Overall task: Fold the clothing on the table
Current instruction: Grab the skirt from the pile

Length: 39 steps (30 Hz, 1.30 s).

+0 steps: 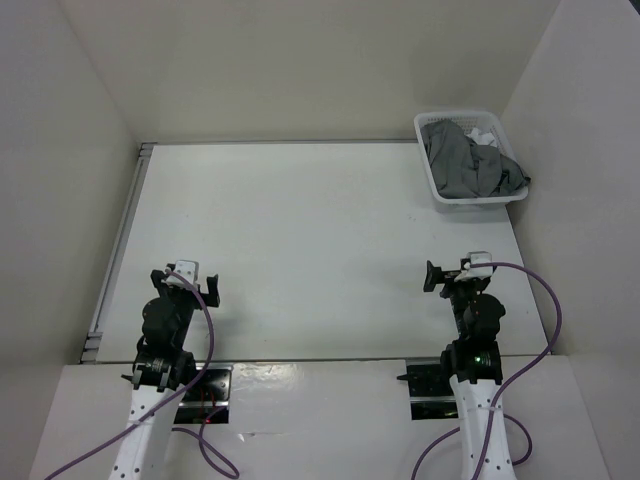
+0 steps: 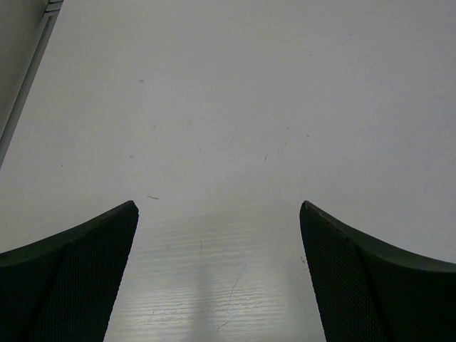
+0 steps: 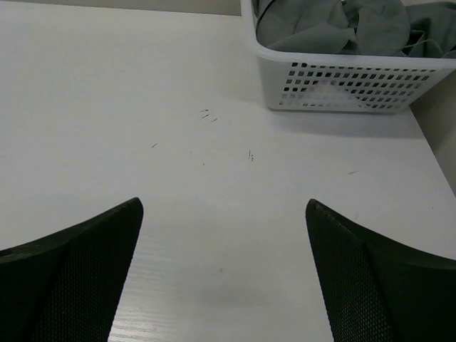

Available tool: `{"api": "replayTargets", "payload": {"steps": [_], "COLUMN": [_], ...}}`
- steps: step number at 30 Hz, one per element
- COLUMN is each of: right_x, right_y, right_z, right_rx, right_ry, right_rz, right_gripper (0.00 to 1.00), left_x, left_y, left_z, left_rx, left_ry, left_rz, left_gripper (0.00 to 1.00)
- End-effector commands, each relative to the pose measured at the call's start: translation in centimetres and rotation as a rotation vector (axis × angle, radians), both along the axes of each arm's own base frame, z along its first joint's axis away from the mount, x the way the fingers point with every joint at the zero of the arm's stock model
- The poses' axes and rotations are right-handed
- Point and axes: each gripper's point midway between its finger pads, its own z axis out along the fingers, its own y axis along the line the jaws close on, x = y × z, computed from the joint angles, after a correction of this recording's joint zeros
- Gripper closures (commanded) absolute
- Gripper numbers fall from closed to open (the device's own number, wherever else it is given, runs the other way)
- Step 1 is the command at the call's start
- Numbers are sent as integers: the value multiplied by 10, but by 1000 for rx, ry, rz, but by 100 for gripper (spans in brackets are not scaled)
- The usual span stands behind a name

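Grey skirt (image 1: 465,160) in corner basket (image 1: 470,201)

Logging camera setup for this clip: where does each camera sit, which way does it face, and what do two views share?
Top external: fixed above and behind the arms, looking down on the white table; left arm and right arm show at the bottom.
Left wrist: on the left arm, facing forward over the table; left fingers spread at the bottom.
Right wrist: on the right arm, facing the lattice basket of grey clothing; right fingers spread.
Shared: top external and right wrist both show basket and clothing.
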Motion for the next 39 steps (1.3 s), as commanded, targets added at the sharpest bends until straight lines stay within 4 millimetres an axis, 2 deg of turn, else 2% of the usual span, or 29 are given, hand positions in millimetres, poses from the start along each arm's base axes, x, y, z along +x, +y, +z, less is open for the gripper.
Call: {"api": "replayTargets", "payload": {"steps": [1, 11, 12, 13, 14, 15, 16, 17, 18, 19, 21, 22, 23, 24, 25, 26, 27, 28, 29, 30, 32, 33, 34, 37, 38, 39], "right_x": [0, 0, 0, -3, -4, -8, -8, -12, -20, -26, -40, -51, -55, -61, -57, -49, -58, -23, -12, 7, 22, 20, 37, 41, 45, 46], "right_y": [-2, 0, 3, 12, 14, 18, 18, 11, 7, 1, 3, 4, 5, 8, 11, 11, 10, 4, -3, -4, -2, 4, 2, 4, -7, -6], "right_z": [1, 1, 5, 23, 29, 52, 58, 85, 122, 142, 177, 207, 217, 244, 252, 248, 287, 279, 269, 288, 284, 287, 272, 262, 257, 254], "right_rx": [-6, -6, -25, -60, -153, -187, -191, -185, -196, -195, -194, -186, -167, -142, -142, -111, -61, -17, 21, 44, 31, 13, 12, 23, 33, 39], "right_ry": [-51, -51, -60, -97, -113, -171, -196, -258, -363, -414, -500, -548, -543, -549, -514, -427, -447, -310, -197, -140, -25, 33, 123, 255, 305, 329], "right_rz": [-12, -3, 20, 77, 111, 130, 128, 81, 46, 8, 3, 2, 7, 24, 41, 50, 38, 18, -23, -24, -4, 33, 34, 67, 45, 71], "right_gripper": [1, 1, 1, 1, 1, 1, 1, 1, 1, 1, 1, 1, 1, 1, 1, 1, 1, 1, 1, 1, 1, 1, 1, 1, 1, 1], "left_x": [2, 2, 2, 2, 2, 2, 2, 2, 2, 2, 2, 2, 2, 2, 2, 2, 2, 2, 2, 2, 2, 2, 2, 2, 2, 2], "left_y": [-1, -1, -1, -1, -1, -1, -1, -1, -1, -1, -1, -1, -1, -1, -1, -1, -1, -1, -1, -1, -1, -1, -1, -1, -1, -1], "left_z": [17, 17, 17, 17, 17, 17, 17, 17, 17, 17, 17, 17, 17, 17, 17, 17, 17, 17, 17, 17, 17, 17, 17, 17, 17, 17], "left_rx": [-22, -22, -22, -22, -22, -22, -22, -22, -22, -22, -22, -22, -22, -22, -22, -22, -22, -22, -22, -22, -22, -22, -22, -22, -22, -22], "left_ry": [-119, -119, -119, -119, -119, -119, -119, -119, -119, -119, -119, -119, -119, -119, -119, -119, -119, -119, -119, -119, -119, -119, -119, -119, -119, -119], "left_rz": [1, 1, 1, 1, 1, 1, 1, 1, 1, 1, 1, 1, 1, 1, 1, 1, 1, 1, 1, 1, 1, 1, 1, 1, 1, 1], "left_gripper": [0, 0, 0, 0, 0, 0, 0, 0, 0, 0, 0, 0, 0, 0, 0, 0, 0, 0, 0, 0, 0, 0, 0, 0, 0, 0]}}
